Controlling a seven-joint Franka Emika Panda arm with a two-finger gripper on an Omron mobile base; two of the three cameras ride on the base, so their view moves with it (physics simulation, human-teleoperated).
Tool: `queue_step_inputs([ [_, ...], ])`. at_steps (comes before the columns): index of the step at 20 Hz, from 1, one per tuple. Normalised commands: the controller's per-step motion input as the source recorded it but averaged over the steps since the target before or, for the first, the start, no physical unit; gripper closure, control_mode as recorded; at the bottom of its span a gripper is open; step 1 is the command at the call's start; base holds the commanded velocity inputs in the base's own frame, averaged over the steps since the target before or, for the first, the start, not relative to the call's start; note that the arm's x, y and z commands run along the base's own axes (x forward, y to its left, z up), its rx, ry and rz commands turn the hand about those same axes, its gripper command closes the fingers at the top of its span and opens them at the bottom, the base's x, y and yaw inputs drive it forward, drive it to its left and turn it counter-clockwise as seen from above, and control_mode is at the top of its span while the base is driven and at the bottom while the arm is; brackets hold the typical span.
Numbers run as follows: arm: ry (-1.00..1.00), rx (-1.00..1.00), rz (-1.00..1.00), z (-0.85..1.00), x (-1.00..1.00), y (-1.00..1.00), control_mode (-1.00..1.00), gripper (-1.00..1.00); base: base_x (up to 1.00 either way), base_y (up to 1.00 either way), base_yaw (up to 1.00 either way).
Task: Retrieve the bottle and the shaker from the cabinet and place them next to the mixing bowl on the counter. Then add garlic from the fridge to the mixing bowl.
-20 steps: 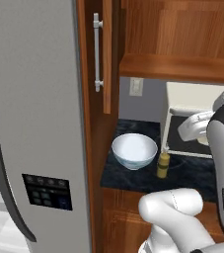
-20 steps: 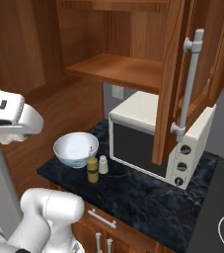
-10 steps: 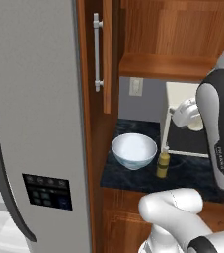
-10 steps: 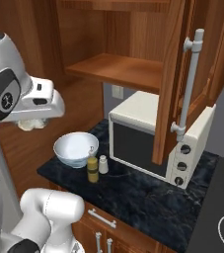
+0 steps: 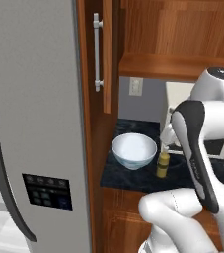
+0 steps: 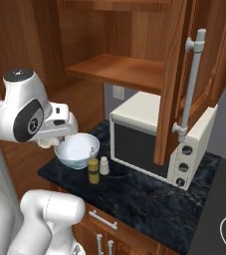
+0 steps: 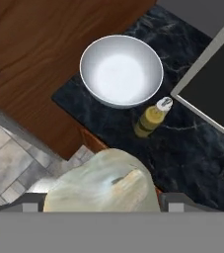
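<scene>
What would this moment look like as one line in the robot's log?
gripper: shut on garlic | mixing bowl: empty | bottle, shaker: beside bowl | next: drop garlic in

The mixing bowl [image 7: 121, 70] is white with a pale grey-blue outside, and the bottle [image 7: 151, 118] is olive-yellow with a white cap. The garlic [image 7: 103, 184] is pale cream with faint greenish streaks. The counter [image 7: 202, 148] is black marble with thin grey veins, the cabinet door [image 6: 170, 84] is reddish-brown wood grain, and the fridge [image 5: 34, 108] is flat grey.
</scene>
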Motion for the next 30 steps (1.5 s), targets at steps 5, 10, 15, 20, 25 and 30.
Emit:
queue_step_inputs([
  [5,0.0,0.0,0.0,-0.34,0.97,0.0,-1.0,1.0,0.0,0.0,0.0],
  [10,0.04,0.0,0.0,0.0,0.89,0.0,-1.0,1.0,0.0,0.0,0.0],
  [15,0.09,0.0,0.0,-0.12,0.61,0.0,-1.0,1.0,0.0,0.0,0.0],
  [20,0.0,0.0,0.0,-0.62,0.48,0.07,-1.0,1.0,0.0,0.0,0.0],
  [25,0.0,0.0,0.03,-0.41,0.29,0.28,-1.0,1.0,0.0,0.0,0.0],
  [30,0.02,0.0,0.05,-0.28,0.35,0.31,-1.0,1.0,0.0,0.0,0.0],
])
